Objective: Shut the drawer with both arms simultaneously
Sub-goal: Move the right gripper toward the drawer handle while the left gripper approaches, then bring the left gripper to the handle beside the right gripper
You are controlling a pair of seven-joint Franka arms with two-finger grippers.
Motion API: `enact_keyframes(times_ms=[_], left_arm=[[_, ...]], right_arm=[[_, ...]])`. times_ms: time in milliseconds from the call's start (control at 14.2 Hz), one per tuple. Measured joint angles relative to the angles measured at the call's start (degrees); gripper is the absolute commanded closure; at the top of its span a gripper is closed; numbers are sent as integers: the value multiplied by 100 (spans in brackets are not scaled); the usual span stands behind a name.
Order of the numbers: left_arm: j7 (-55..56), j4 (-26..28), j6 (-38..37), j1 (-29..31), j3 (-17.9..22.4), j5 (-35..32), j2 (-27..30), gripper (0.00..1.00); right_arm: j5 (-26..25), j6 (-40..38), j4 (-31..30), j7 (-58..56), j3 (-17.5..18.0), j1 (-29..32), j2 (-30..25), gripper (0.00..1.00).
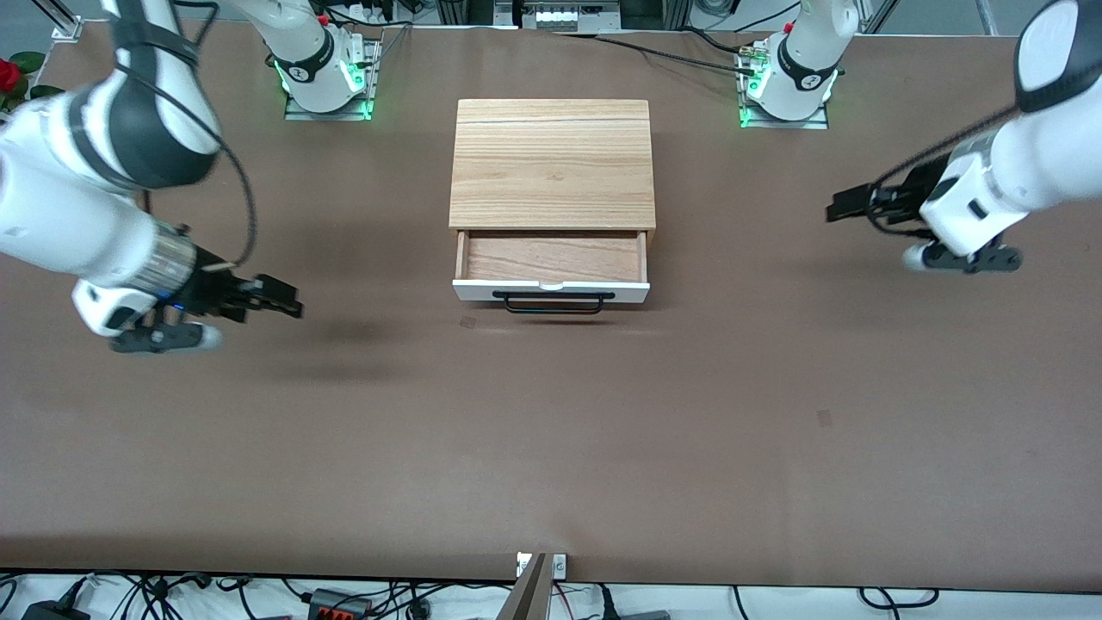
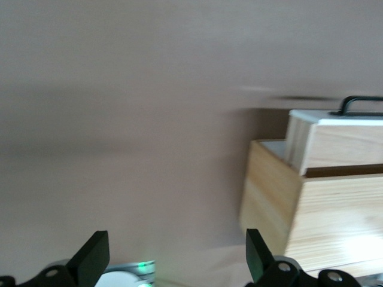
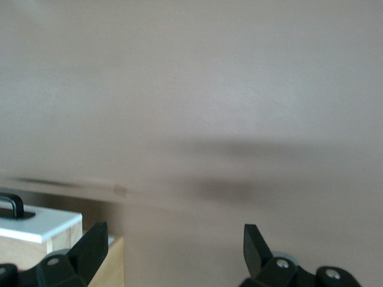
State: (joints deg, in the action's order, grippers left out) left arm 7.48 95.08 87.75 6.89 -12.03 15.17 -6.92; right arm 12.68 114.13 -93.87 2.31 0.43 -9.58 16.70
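The light-wood cabinet (image 1: 552, 164) stands mid-table between the two bases. Its drawer (image 1: 551, 258) is pulled out toward the front camera, showing a bare wood floor, a white front panel (image 1: 551, 291) and a black bar handle (image 1: 553, 303). My right gripper (image 1: 293, 306) is open and empty above the table, off the drawer toward the right arm's end. My left gripper (image 1: 833, 209) is open and empty above the table toward the left arm's end. The left wrist view shows its gripper (image 2: 178, 257), the cabinet (image 2: 317, 209) and the drawer (image 2: 335, 143). The right wrist view shows its gripper (image 3: 173, 248) and the drawer front (image 3: 36, 226).
The two arm bases (image 1: 325, 77) (image 1: 788, 82) with green lights stand at the table's edge farthest from the front camera. A red flower (image 1: 9, 73) lies at the corner by the right arm. A small bracket (image 1: 540, 568) sits at the nearest table edge.
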Motion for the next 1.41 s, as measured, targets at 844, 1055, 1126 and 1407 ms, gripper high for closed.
enact_keyframes(times_ms=[844, 1055, 1126, 1407], left_arm=[[-886, -22, 1233, -35, -15, 2386, -1734, 0], [-949, -24, 1514, -209, -29, 2793, -1961, 0], [-1001, -24, 1608, -276, -31, 2851, -2023, 0], [-822, -24, 2026, -609, -36, 2881, -2172, 0]], right_arm=[[428, 1722, 6, 35, 19, -1469, 1258, 0], [648, 2148, 6, 253, 19, -1716, 1496, 0], [649, 2279, 5, 466, 19, -1788, 1546, 0], [650, 2388, 7, 828, 16, -1965, 1582, 0]])
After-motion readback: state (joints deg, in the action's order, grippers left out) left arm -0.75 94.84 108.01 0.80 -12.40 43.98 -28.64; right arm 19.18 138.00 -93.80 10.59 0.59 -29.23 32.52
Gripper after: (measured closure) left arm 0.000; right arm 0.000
